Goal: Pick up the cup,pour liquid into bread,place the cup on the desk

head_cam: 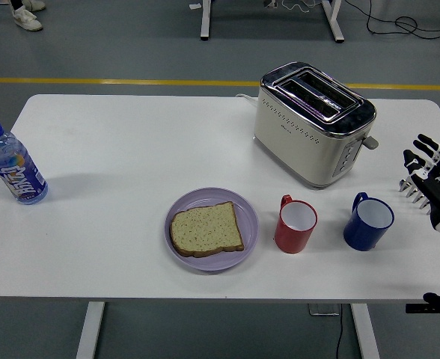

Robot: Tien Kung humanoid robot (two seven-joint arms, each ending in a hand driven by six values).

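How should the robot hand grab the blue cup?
Probably around the blue cup body, coming from its right side. It stands upright, its handle points up-left toward the toaster, and the rounded right wall is bare. The right hand, fingers spread, is already on that side.
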